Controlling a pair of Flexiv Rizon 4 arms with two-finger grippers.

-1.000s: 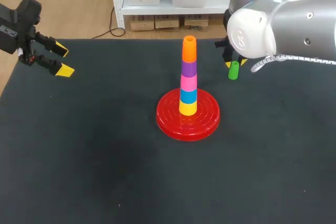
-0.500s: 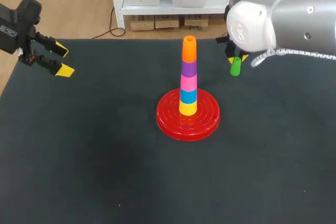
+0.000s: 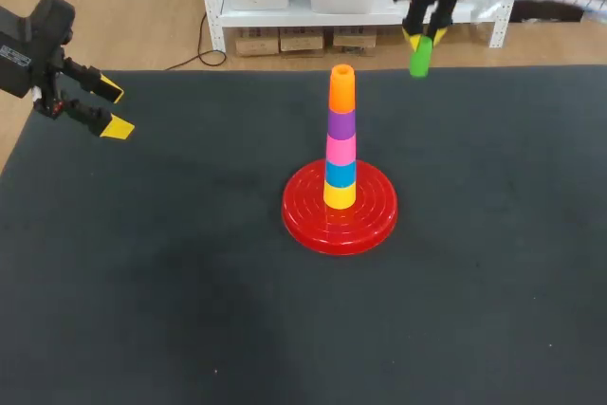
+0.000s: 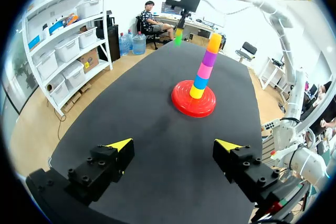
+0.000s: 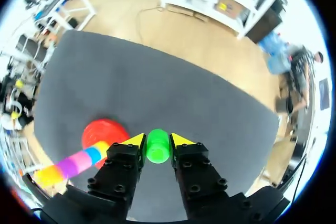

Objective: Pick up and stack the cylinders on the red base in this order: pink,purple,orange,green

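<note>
Well, the right gripper [image 3: 418, 37] hangs in the air over the table's [image 3: 190, 282] far edge, beyond the tower [image 3: 340, 139] and to its right. Its fingers are clamped on the green cylinder [image 3: 419, 57]. The right wrist view shows the grip plainly: the two yellow tips press the cylinder from both sides, and it points out along the fingers. In the head view it hangs upright below the tips and touches nothing else. The left wrist view shows it off to one side of the tower's top, well apart from it.

The red base [image 3: 370, 220] lies flat near the table's middle. On it the tower stands upright. From the bottom up it is made of the yellow cylinder [image 3: 340, 195], blue cylinder [image 3: 340, 174], pink cylinder [image 3: 340, 149], purple cylinder [image 3: 341, 123] and orange cylinder [image 3: 341, 89], each seated on the one below. The orange cylinder's top end is open.

The left gripper [image 3: 114, 109] is over the table's far left corner, well apart from the tower. Its fingers are spread wide, the yellow tips pointing toward the table's middle. The black housing behind them carries a white label [image 3: 11, 54], but its print is too small to read.
</note>
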